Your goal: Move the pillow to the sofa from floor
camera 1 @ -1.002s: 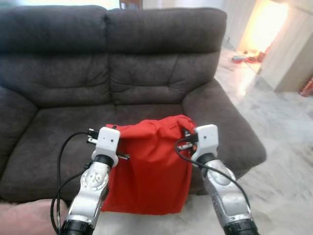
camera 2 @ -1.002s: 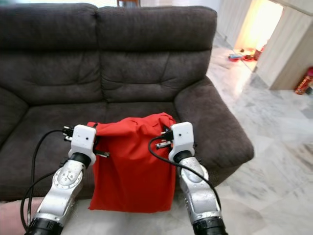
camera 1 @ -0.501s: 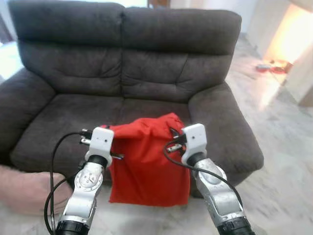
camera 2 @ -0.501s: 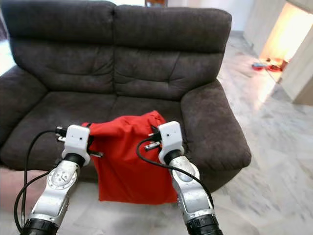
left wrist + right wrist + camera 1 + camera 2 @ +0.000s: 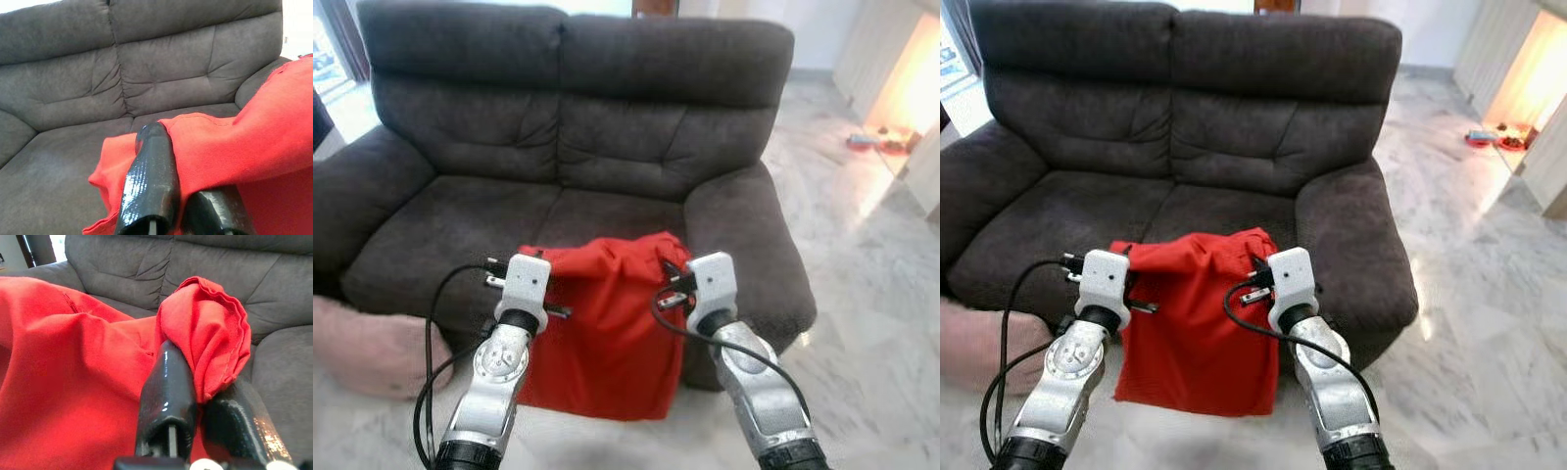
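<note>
The red pillow (image 5: 607, 333) hangs limp like a cloth in front of the dark grey two-seat sofa (image 5: 607, 127), its lower edge near the floor. My left gripper (image 5: 540, 259) is shut on the pillow's top left corner, and in the left wrist view the red fabric is pinched between the black fingers (image 5: 151, 166). My right gripper (image 5: 674, 269) is shut on the top right corner, where a bunched fold of fabric (image 5: 210, 338) sits between its fingers (image 5: 166, 387). The pillow's top edge is at about the height of the sofa seat's front edge.
A pinkish soft object (image 5: 362, 343) lies on the floor at the left, by the sofa's base. Pale marble floor (image 5: 871, 294) stretches to the right. A brightly lit opening with small red items (image 5: 886, 142) is at the far right.
The camera has shifted, so more of the sofa's left arm and the pink object show. Both grippers still hold the red pillow the same way.
</note>
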Controlling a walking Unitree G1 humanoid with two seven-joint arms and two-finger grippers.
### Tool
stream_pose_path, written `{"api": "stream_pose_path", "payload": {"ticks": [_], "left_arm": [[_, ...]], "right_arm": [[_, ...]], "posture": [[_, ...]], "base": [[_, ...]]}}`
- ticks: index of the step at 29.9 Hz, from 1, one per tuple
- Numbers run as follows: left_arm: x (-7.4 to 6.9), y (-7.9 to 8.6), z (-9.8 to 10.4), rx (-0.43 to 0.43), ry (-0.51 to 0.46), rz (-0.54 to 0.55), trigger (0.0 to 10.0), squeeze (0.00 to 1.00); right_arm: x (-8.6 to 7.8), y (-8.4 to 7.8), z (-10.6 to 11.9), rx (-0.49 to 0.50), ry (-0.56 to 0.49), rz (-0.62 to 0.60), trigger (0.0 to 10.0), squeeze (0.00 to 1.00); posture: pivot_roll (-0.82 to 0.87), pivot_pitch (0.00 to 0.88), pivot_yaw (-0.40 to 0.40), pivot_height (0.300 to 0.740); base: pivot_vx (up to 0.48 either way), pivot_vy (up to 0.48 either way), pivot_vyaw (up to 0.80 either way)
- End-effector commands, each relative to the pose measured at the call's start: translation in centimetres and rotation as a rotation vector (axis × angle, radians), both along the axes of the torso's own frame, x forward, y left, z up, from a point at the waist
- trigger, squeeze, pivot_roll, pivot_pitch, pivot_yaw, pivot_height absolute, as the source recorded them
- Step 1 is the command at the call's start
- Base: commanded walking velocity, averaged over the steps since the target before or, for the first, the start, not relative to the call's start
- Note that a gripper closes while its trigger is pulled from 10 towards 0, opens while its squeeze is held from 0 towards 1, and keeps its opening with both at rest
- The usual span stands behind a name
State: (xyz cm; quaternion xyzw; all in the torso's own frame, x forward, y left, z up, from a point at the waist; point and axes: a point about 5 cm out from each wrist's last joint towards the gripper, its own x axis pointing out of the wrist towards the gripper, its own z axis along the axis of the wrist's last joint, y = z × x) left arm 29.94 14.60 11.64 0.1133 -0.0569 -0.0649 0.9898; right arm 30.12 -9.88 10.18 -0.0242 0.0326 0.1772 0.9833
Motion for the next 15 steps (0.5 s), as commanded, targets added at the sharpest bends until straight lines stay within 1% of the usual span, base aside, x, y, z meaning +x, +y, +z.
{"api": "stream_pose_path", "payload": {"ticks": [1, 7, 12, 15], "left_arm": [[0.32, -1.01, 2.35, 0.007, -0.117, -0.053, 10.0, 0.0], [0.1, -1.23, 2.3, -0.004, -0.12, -0.07, 10.0, 0.0], [0.05, -1.13, 2.41, 0.009, -0.121, -0.068, 10.0, 0.0], [0.0, -1.04, 2.8, 0.022, -0.142, -0.069, 10.0, 0.0]], "right_arm": [[0.49, 0.71, 1.83, 0.025, -0.075, 0.019, 10.0, 0.0], [0.63, 0.58, 2.08, 0.042, -0.085, -0.004, 10.0, 0.0], [0.57, 0.53, 2.11, 0.048, -0.089, -0.013, 10.0, 0.0], [0.55, 0.47, 2.15, 0.057, -0.093, -0.021, 10.0, 0.0]], "posture": [[0.15, 0.0, -0.06, 0.74], [0.15, 0.0, -0.058, 0.74], [0.15, 0.0, -0.058, 0.74], [0.16, 0.0, -0.057, 0.74]], "base": [[0.0, 0.0, 0.0], [0.0, 0.0, 0.0], [0.0, 0.0, 0.0], [0.0, 0.0, 0.0]]}}
